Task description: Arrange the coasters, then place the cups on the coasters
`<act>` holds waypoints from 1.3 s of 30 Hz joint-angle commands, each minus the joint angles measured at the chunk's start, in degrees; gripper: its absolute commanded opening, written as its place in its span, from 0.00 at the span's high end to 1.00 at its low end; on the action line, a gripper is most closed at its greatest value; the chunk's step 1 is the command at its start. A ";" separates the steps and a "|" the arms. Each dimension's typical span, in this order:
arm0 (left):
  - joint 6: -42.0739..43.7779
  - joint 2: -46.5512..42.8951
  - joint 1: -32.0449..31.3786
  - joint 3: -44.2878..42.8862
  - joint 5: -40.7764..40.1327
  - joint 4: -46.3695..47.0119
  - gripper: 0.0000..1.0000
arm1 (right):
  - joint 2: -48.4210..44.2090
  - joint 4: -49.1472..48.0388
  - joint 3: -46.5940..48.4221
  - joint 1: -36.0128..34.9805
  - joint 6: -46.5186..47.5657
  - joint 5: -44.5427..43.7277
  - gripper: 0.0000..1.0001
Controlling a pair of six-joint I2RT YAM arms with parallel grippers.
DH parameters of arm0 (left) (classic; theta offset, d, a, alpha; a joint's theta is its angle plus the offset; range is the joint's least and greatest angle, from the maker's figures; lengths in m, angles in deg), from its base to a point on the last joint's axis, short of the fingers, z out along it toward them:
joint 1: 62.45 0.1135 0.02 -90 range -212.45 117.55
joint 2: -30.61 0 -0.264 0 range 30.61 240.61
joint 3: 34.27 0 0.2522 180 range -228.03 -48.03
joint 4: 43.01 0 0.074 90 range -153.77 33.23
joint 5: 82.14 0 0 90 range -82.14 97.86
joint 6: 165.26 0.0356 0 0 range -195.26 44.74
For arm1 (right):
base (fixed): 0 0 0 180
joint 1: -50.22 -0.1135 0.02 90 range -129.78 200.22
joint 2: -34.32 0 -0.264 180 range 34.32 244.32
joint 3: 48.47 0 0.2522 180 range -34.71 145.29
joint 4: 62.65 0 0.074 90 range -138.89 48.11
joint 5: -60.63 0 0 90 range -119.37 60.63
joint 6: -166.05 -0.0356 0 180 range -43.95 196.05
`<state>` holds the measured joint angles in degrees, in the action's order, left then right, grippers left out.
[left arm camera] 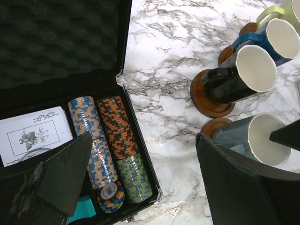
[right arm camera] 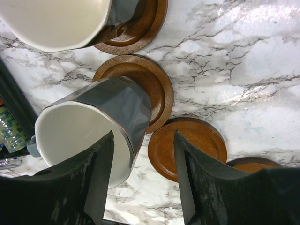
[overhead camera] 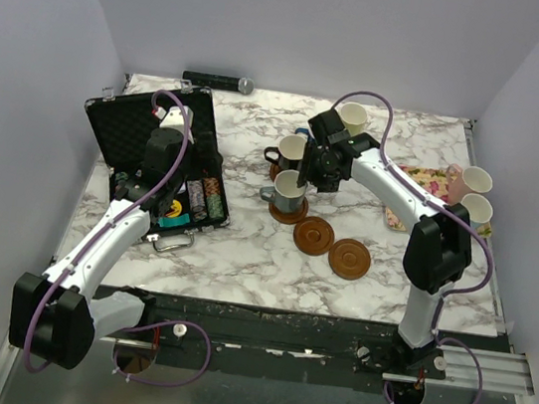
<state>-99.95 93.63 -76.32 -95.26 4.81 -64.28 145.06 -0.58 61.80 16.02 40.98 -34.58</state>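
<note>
- Near the tabletop's (overhead camera: 243, 249) centre, the grey cup (overhead camera: 289, 191) stands upright on a coaster (overhead camera: 289, 215), long axis vertical, mouth up, handle toward 9 o'clock (top view).
- Right claw (right arm camera: 143, 137): jaws apart, one finger over the cup's mouth, the other outside its wall; contact unclear.
- Left claw (left arm camera: 144, 140): spread wide over the chip case (left arm camera: 56, 47), holding nothing.

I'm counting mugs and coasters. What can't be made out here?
Top view: the dark blue cup is mostly hidden under the right arm; the left wrist view shows it better.
Right wrist view: a fourth coaster is cut off by the bottom edge and a gripper finger.
Left wrist view: the yellow-green cup is cropped by the top-right corner.
</note>
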 commanded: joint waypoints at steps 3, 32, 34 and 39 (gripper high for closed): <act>0.60 -1.06 0.33 0.11 -1.61 -0.14 0.01 | -6.22 -4.71 -2.28 -0.52 5.27 -5.32 0.39; 3.95 8.34 0.33 -4.72 -0.99 4.61 0.01 | -24.17 -9.29 -14.60 41.83 26.27 1.53 0.40; 3.95 9.04 0.33 -5.07 -0.82 4.87 0.01 | -23.03 -9.12 -13.98 44.20 26.63 0.21 0.40; 3.68 9.92 0.33 -5.60 -0.64 5.13 0.01 | -20.22 -8.41 -13.45 49.39 30.39 -0.50 0.41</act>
<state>-96.89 102.97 -76.32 -99.06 3.54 -60.67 122.48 -11.27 46.74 62.67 66.81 -33.40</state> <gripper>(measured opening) 0.990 0.595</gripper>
